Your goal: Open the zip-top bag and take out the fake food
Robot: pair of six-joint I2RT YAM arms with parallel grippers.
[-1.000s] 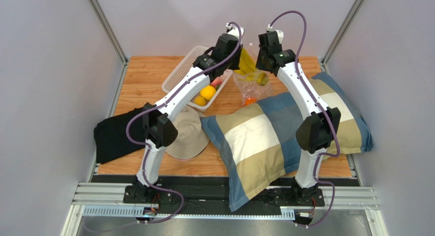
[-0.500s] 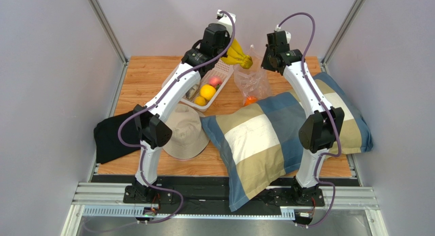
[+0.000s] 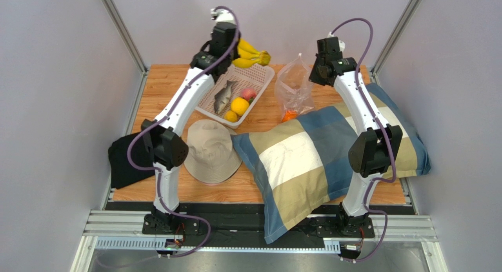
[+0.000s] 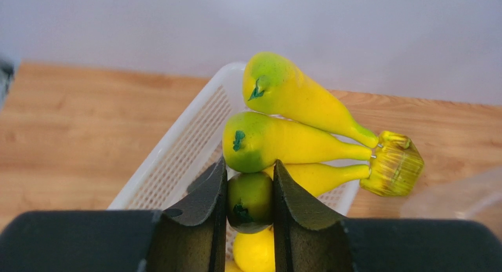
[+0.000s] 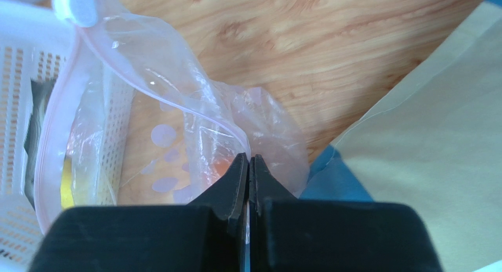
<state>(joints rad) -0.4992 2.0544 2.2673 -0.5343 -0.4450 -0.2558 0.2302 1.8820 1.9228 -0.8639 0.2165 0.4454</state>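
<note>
My left gripper (image 4: 250, 192) is shut on the yellow banana bunch (image 4: 294, 134), gripping the green tip of one banana, and holds it above the far end of the white mesh basket (image 3: 259, 78); the bunch also shows from above (image 3: 250, 53). My right gripper (image 5: 250, 166) is shut on the zip edge of the clear zip-top bag (image 5: 177, 137) and holds it up, mouth open. From above the bag (image 3: 293, 87) hangs with an orange (image 3: 289, 115) in its bottom. In the basket lie a grey fish (image 3: 224, 95), yellow round fruits (image 3: 238, 105) and a pink fruit (image 3: 248, 94).
A striped pillow (image 3: 318, 157) covers the right half of the table, touching the bag's bottom. A beige hat (image 3: 211, 151) and a black cloth (image 3: 126, 157) lie at the left front. Grey walls and frame posts enclose the table.
My left gripper has pulled the banana bunch out of the bag and carried it left, over the basket's far end. My right gripper, still holding the bag, has shifted slightly right.
</note>
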